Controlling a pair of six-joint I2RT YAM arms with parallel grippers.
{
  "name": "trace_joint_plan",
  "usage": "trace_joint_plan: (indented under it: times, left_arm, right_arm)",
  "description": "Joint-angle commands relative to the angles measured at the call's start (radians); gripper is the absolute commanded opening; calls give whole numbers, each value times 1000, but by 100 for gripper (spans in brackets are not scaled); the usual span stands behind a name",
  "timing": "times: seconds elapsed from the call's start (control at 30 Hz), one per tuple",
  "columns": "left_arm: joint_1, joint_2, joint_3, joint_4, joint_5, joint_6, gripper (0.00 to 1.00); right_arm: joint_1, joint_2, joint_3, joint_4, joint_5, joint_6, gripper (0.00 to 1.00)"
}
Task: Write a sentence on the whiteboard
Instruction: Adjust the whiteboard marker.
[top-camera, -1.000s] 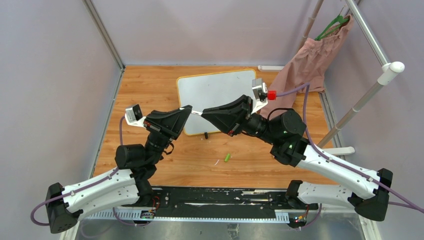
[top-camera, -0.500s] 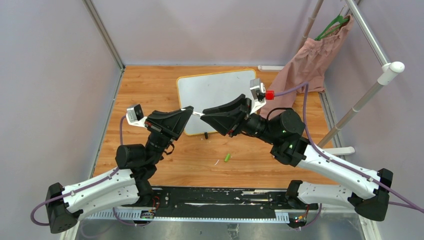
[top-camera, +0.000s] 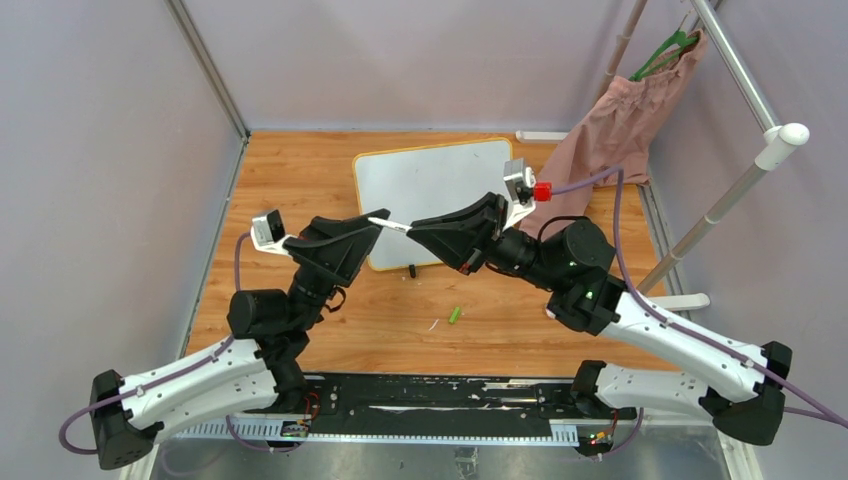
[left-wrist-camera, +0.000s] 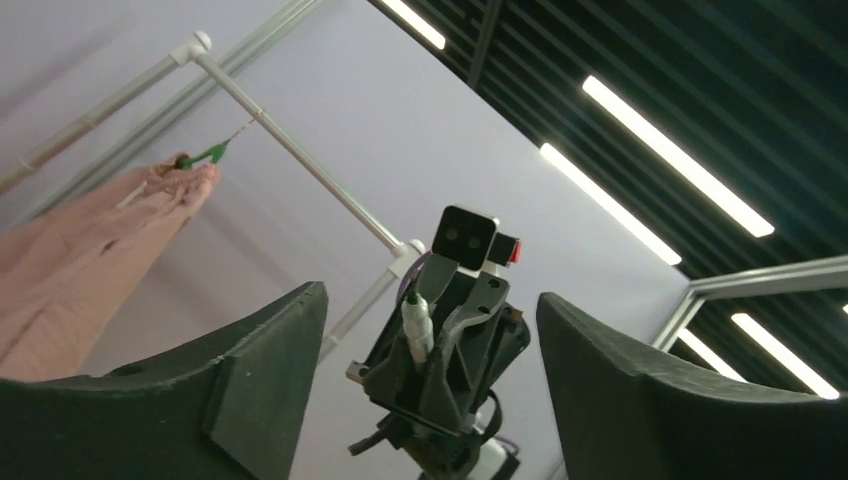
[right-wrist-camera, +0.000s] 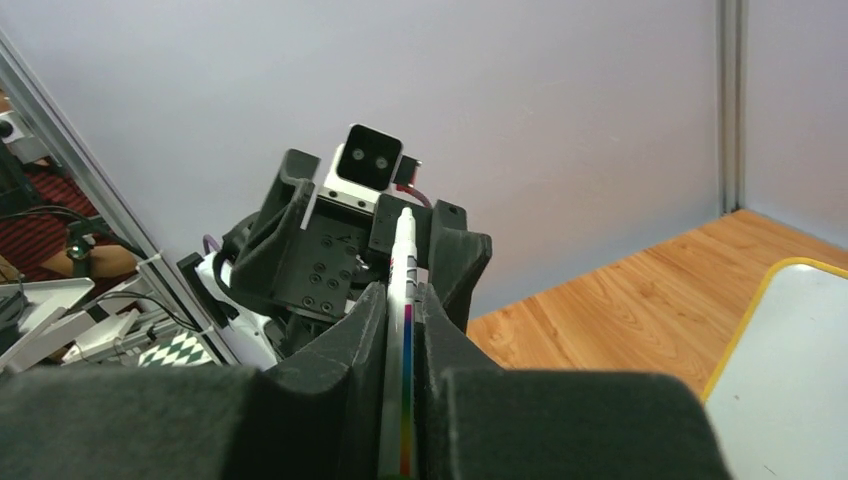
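From above, we are holding a marker (top-camera: 393, 224) high in the air, well above the whiteboard (top-camera: 430, 180). The board is lying blank on the wooden surface (top-camera: 300, 180), with a green cap (top-camera: 454, 315) lying nearer us than the board.

In the left wrist view, our left tool (left-wrist-camera: 430, 296) is standing wide and gripping nothing, leaving the marker to the other arm.

In the right wrist view, our right tool (right-wrist-camera: 400, 300) is pinching the marker's barrel narrowly, probably to steady it for writing.

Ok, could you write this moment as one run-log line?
left gripper: open, empty | right gripper: shut on marker | whiteboard: no writing seen
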Motion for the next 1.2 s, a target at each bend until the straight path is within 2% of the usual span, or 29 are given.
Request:
trace_joint_plan:
  times: [0.0, 0.03, 0.17, 0.2, 0.33, 0.4, 0.5, 0.57, 0.6, 0.67, 0.73, 0.8, 0.83, 0.93, 1.03, 1.17]
  left_arm:
    - [-2, -126, -15, -156, -71, 78, 96]
    - [-3, -170, -16, -233, -95, 111, 99]
    - [-3, -317, 4, -529, -176, 317, 100]
    - [-3, -341, 21, -648, -194, 376, 100]
    - [-3, -334, 150, -1050, -294, 624, 100]
    - [-2, -291, 229, -1200, -359, 719, 100]
    - [0, -205, 302, -1311, -428, 824, 100]
    - [13, -144, 335, -1348, -417, 860, 100]
    - [45, -111, 354, -1372, -390, 856, 100]
    - [184, -47, 380, -1418, -222, 802, 99]
    - [387, -10, 374, -1419, 86, 711, 95]
    - [567, -2, 342, -1371, 281, 618, 94]
    - [635, -3, 325, -1333, 331, 579, 94]
    - [694, 12, 278, -1226, 417, 505, 98]
    - [762, 68, 224, -1083, 541, 412, 97]
    - [904, 100, 93, -787, 678, 205, 96]
  right_arm:
    - [12, -100, 21, -128, 94, -92, 0]
    - [12, -125, 21, -177, 121, -113, 0]
    - [11, -217, 20, -391, 247, -197, 0]
    - [12, -237, 17, -445, 295, -211, 0]
    - [12, -279, 8, -643, 424, -254, 0]
    - [12, -286, 1, -720, 478, -262, 0]
    - [12, -283, -9, -776, 529, -266, 0]
    - [11, -266, -4, -810, 554, -267, 0]
    - [11, -255, 0, -825, 567, -266, 0]
    - [12, -227, 14, -852, 588, -267, 0]
    - [12, -202, 24, -872, 596, -268, 0]
    - [12, -195, 23, -876, 596, -271, 0]
    - [12, -195, 18, -874, 593, -272, 0]
    - [12, -193, 4, -858, 574, -283, 0]
    - [12, -174, 3, -840, 542, -298, 0]
    - [12, -140, 3, -811, 515, -305, 0]
